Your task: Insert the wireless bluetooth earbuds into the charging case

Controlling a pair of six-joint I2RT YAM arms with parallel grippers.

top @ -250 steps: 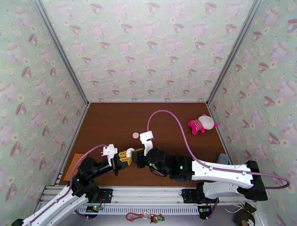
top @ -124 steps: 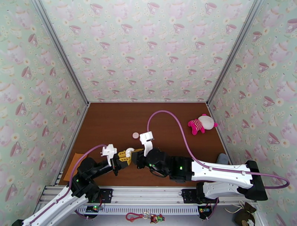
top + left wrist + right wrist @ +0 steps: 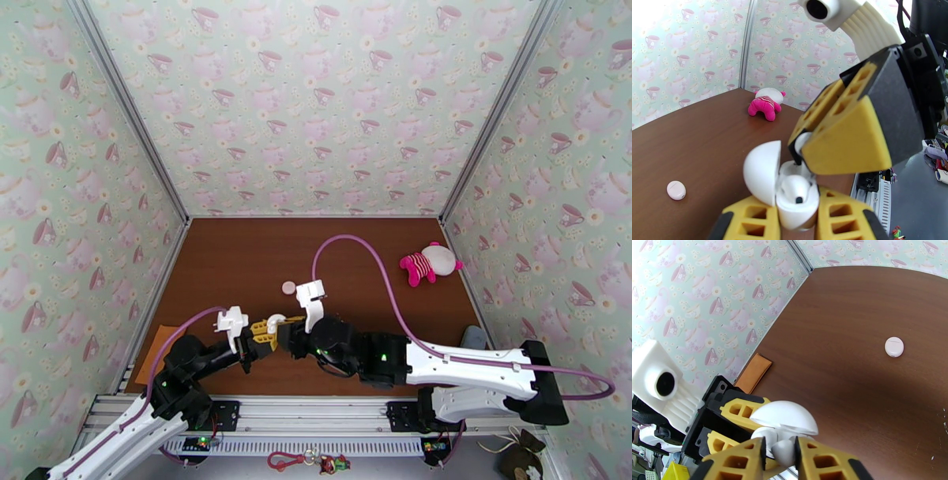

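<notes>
Near the table's (image 3: 853, 319) front edge, the left gripper (image 3: 796, 221) clamps the open charging case (image 3: 790, 203), with one earbud (image 3: 796, 189) seated inside. The right gripper (image 3: 800, 144) pinches a second earbud (image 3: 802, 141) at the free socket; it looks not fully in. The raised lid (image 3: 760, 171) crowds the left side. A closed round case (image 3: 288, 287) lies just beyond, and a pink plush toy (image 3: 428, 263) sits far right.

A pink and white plush toy (image 3: 429, 264) is laid near the far right corner of the brown table (image 3: 237, 253). An orange card (image 3: 146, 347) is seen at its left edge.
</notes>
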